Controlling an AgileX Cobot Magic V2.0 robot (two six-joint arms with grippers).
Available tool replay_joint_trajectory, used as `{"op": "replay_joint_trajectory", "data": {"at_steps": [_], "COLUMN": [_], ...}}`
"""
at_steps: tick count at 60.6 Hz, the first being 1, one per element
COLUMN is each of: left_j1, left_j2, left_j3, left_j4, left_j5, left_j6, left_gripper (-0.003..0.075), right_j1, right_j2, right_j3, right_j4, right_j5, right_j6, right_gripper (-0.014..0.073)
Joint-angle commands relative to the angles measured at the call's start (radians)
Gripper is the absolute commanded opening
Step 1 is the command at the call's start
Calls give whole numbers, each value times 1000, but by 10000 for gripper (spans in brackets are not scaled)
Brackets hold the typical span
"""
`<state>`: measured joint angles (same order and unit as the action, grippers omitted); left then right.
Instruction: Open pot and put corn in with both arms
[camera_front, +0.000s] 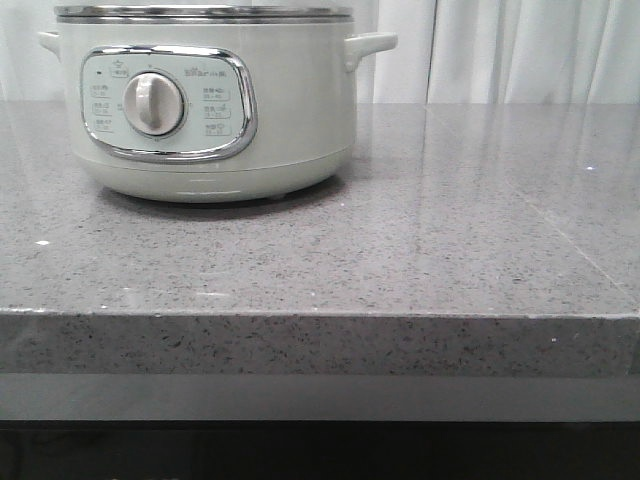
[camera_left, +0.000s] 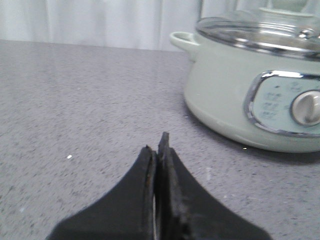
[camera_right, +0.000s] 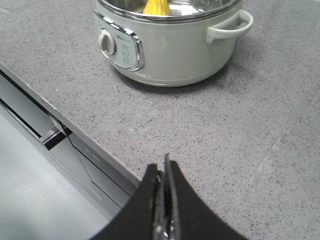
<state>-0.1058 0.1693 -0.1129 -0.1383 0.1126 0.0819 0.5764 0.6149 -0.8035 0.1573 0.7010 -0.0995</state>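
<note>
The pale grey-green pot (camera_front: 290, 110) stands at the back left of the grey stone counter, its control panel and silver dial (camera_front: 154, 104) facing me. In the left wrist view the pot (camera_left: 225, 100) carries a clear glass lid (camera_left: 260, 32) on its metal rim. In the right wrist view the pot (camera_right: 175, 50) shows the yellow corn (camera_right: 156, 7) inside it, cut off by the frame edge. My left gripper (camera_left: 159, 142) is shut and empty over bare counter, apart from the pot. My right gripper (camera_right: 162, 162) is shut and empty near the counter's front edge. Neither gripper shows in the front view.
The counter's front edge (camera_front: 320, 315) runs across the front view, with a grey ledge (camera_right: 30, 165) below it. White curtains (camera_front: 520, 50) hang behind the counter. Bare speckled countertop (camera_front: 450, 220) lies right of and in front of the pot.
</note>
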Motion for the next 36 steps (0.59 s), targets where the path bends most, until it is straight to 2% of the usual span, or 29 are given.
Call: {"op": "replay_joint_trajectory", "data": {"at_steps": [1,12,15,36], "left_j1": [20,33,33,35], "left_j2": [-56,-161,-195,-189], "left_j3": [53,133,133,133], "left_j4": [-12,-12,-12,-12], "left_j5": [-156,-204,-175,-199], "left_j6": [-7,-7,-7,-7], "left_gripper": [-20,-20,-20,-20], "right_j1": [-4,-4,-4,-4], "right_j2": [0,0,0,0], "right_j3": [-25,-25,-25,-25], "right_j4": [1,1,1,1], "right_j5": [-70,-70,-70,-69], "right_j6": [-11,-11,-11,-11], "right_gripper": [-69,-69,-69,-69]}}
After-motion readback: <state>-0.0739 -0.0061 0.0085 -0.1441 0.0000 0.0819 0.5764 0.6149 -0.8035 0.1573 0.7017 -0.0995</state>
